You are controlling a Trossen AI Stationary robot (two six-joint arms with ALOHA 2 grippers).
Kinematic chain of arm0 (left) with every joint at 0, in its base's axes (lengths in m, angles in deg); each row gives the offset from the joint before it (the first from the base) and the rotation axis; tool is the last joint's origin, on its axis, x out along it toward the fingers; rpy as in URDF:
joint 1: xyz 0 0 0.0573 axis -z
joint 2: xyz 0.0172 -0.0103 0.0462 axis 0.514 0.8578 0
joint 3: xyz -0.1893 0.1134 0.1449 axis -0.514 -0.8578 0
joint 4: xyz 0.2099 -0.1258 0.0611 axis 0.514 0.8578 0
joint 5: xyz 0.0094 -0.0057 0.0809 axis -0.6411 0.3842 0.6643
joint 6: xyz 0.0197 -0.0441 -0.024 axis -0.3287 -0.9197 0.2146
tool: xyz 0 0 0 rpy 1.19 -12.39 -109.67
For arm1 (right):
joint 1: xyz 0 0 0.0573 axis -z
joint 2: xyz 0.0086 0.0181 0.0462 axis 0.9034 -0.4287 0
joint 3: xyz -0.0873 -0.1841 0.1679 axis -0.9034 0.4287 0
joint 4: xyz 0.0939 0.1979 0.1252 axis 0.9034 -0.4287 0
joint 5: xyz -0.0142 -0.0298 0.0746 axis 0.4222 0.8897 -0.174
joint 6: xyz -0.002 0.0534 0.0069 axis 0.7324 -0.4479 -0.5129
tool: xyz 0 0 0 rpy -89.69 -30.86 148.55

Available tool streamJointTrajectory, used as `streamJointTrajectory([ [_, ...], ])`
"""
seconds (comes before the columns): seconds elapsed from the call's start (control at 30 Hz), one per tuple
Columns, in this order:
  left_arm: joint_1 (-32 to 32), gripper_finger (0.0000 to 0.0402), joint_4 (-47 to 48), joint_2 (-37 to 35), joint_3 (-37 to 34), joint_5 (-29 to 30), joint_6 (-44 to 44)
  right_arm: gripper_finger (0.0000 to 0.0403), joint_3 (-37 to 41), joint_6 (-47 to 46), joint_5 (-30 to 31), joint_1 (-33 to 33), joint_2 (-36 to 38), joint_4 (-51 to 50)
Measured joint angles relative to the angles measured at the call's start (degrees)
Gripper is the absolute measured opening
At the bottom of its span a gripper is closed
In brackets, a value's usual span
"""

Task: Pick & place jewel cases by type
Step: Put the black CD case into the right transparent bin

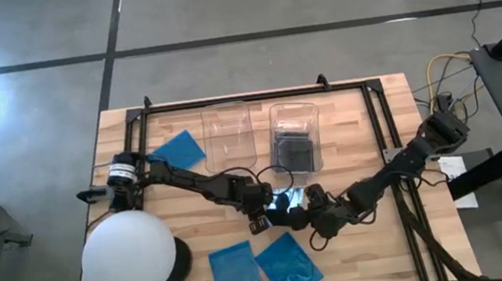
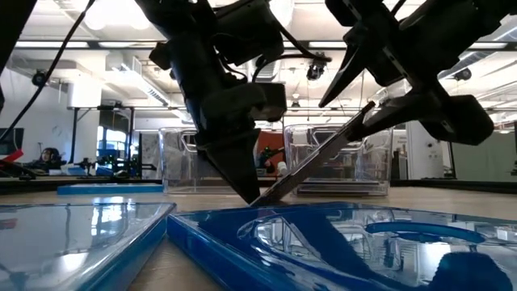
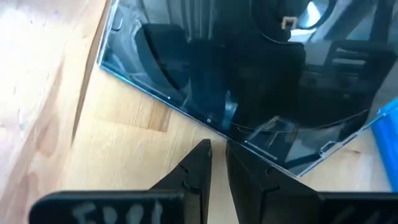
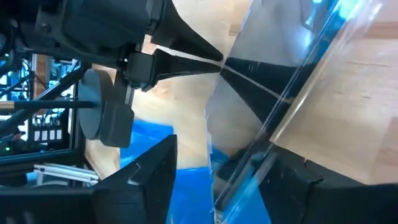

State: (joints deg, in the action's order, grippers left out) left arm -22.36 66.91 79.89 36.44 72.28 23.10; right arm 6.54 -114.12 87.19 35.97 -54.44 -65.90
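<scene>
Going left to right across the bench (image 1: 380,249): there's a big white ball (image 1: 129,255) at the near left corner, then one blue case (image 1: 178,151) lying flat up by the back left. Next come two clear bins side by side at the back, the left bin (image 1: 229,132) looking empty and the right bin (image 1: 295,135) with dark cases (image 1: 295,153) stacked inside; I can't count those.

Near the front edge, two more blue cases lie flat, touching or slightly overlapping: one (image 1: 235,274) on the left, one (image 1: 289,266) on the right. So three blue ones in all.

In the middle, the two arms meet over one dark glossy case (image 2: 319,162). The left gripper (image 3: 217,152) has its fingers pinched almost together, tips right at the case's low edge on the bench. The right gripper (image 2: 380,103) has its fingers closing around that dark case, which is tilted with one edge down on the wood and the other raised.
</scene>
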Motion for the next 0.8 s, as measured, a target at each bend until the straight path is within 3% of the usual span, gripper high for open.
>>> streamJointTrajectory([
  [0.47,0.8,0.0037,-1.2,-0.9,-0.1,1.4,0.4,0.0045,0.1,-0.8,-0.2,1.3,0.0,0.4],
  [0.8,3.9,0.0037,4.9,-8.7,-0.1,4.5,-2.2,0.0031,-0.3,-3.9,-2.2,-3.1,0.7,0.6],
])
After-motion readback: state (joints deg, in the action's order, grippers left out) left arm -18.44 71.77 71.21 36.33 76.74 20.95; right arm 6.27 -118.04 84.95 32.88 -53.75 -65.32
